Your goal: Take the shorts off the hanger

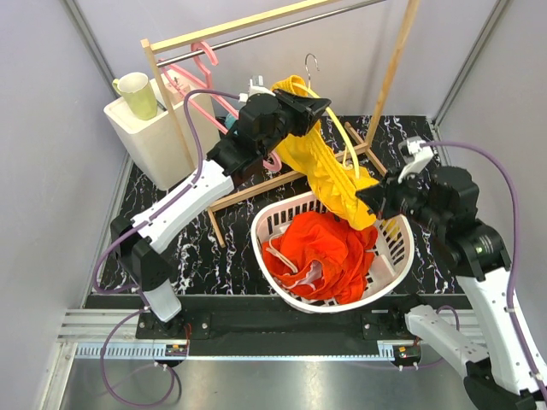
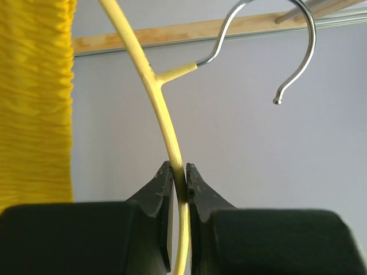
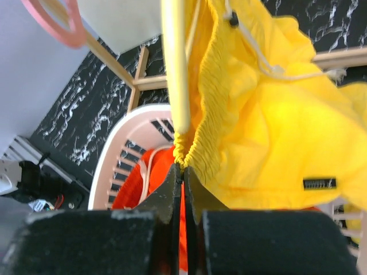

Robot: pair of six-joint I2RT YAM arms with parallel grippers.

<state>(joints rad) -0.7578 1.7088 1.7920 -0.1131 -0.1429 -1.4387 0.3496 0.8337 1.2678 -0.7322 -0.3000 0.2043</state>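
The yellow shorts [image 1: 325,166] hang bunched on a yellow hanger [image 1: 342,137] held in the air above the basket. My left gripper [image 1: 323,107] is shut on the hanger's thin arm [image 2: 163,109], just below its metal hook [image 2: 304,46]. A gathered yellow waistband [image 2: 34,103] fills the left wrist view's left edge. My right gripper [image 1: 366,198] is shut on the yellow shorts' elastic waistband [image 3: 275,132], with the fingertips' pinch [image 3: 183,169] just under the tip of the hanger arm [image 3: 174,63]. The orange-red shorts [image 1: 320,252] with a white drawstring lie in the basket.
A white slatted laundry basket [image 1: 402,248] stands between the arms. Behind it is a wooden clothes rack [image 1: 256,21] with pink hangers [image 1: 201,64]. At the back left, a green cup [image 1: 137,94] rests on a white box [image 1: 158,137].
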